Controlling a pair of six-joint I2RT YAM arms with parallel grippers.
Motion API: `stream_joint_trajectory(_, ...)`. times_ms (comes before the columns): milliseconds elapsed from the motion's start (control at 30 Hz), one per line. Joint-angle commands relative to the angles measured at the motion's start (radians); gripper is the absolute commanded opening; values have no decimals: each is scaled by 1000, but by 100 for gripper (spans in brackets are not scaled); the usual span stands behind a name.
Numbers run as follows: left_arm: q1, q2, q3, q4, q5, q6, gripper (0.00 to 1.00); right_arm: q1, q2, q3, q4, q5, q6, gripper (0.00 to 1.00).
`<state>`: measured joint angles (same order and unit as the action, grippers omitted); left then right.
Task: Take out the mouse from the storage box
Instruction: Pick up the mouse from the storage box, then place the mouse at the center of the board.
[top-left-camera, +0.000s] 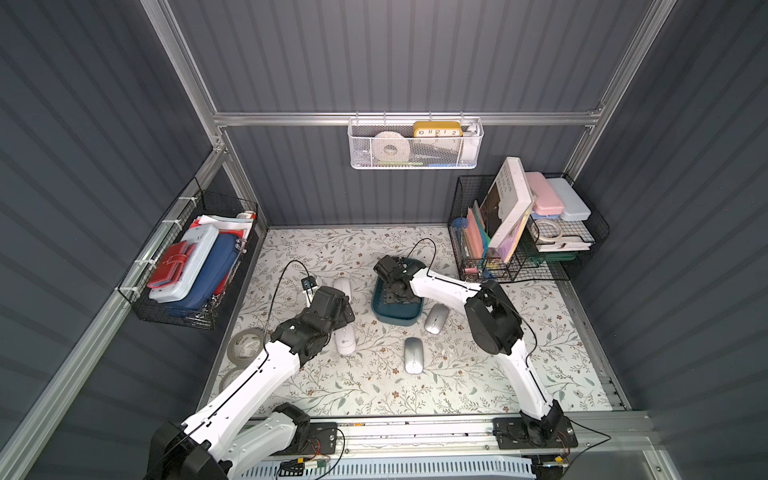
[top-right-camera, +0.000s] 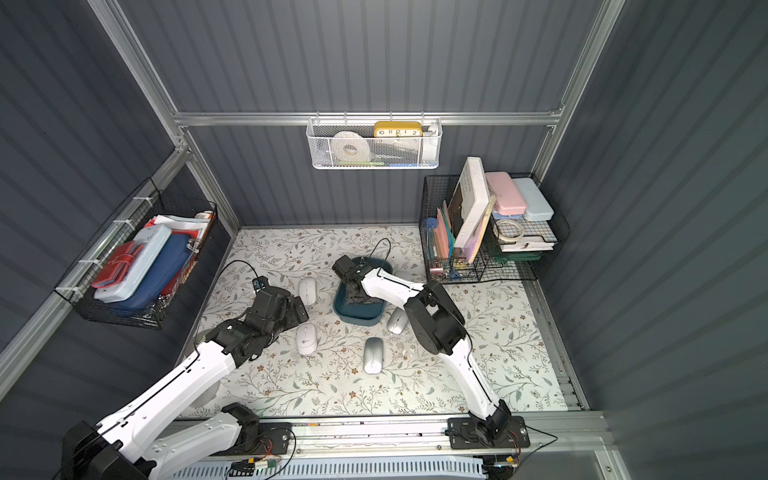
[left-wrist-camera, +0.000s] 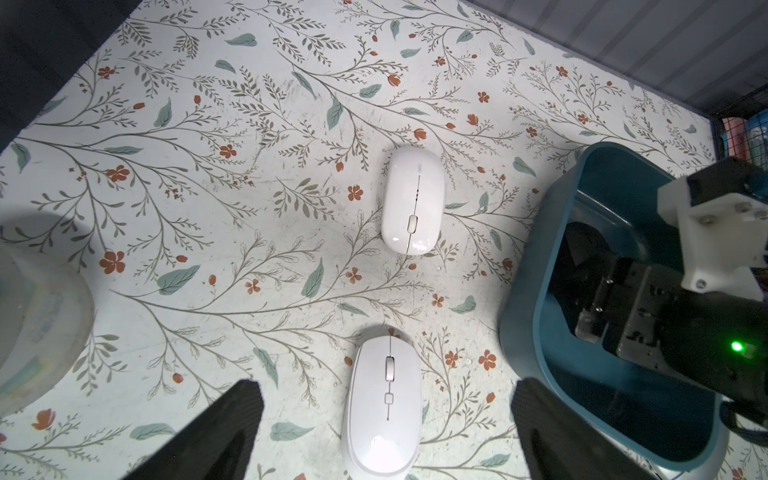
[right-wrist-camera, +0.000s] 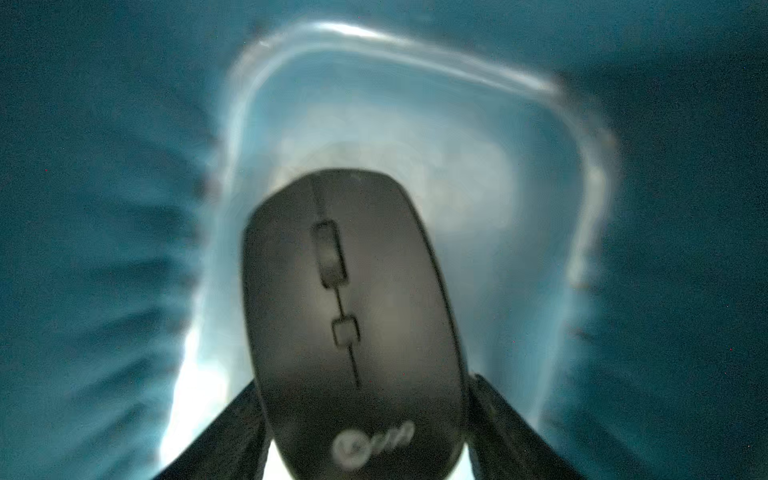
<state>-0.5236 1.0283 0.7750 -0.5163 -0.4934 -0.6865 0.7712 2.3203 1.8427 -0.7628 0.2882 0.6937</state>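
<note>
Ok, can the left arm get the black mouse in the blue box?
Probably not. The right gripper sits inside the storage box, part open around the black mouse, so it blocks the way in for the open left gripper.

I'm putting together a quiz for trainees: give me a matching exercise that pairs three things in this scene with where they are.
Things:
1 black mouse
2 yellow clock
3 red wallet

Places:
A in the white mesh basket
B in a black wire basket
C in the storage box, between the right gripper's fingers

Pairs: 1-C, 2-A, 3-B
</note>
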Motion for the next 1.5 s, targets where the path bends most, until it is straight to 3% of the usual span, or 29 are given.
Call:
stream_joint_trajectory(0, 5, 10, -14, 7, 9, 15, 99, -8, 20, 24, 49, -7, -37, 75)
stream_joint_trajectory(133, 5, 0, -13, -5, 6, 15, 99, -25, 98, 117, -39, -23, -49, 76)
stream_joint_trajectory(267, 5, -16, -20, -10, -2, 18, 99, -30, 109, 102, -20, -25, -65, 76)
stream_joint_trajectory(367, 5, -11, -20, -10, -2, 19, 100, -29, 102, 92, -9, -32, -80, 67)
stream_joint_trajectory(433, 5, -6, -19, -8, -2, 16, 99, -27, 88, 84, 0, -38, -94, 58)
stream_joint_trajectory(533, 4, -2, -16, -7, 1, 14, 99, -17, 50, 78, 2, -25, -116, 52)
stream_joint_trajectory(800, 5, -5, -16, -9, 3, 16, 99, 5, -126, 8, 7, 16, -112, 49)
stream_joint_trajectory(1000, 5, -4, -10, -9, 13, 24, 99, 29, -336, -154, 22, 33, -100, 49)
stream_joint_trajectory(1133, 5, -9, 0, -16, 20, 23, 99, 57, -493, -349, 14, 54, -59, 49)
stream_joint_trajectory(1467, 5, 20, 30, -8, 11, 24, 99, 238, -801, -775, -2, 77, 129, 49)
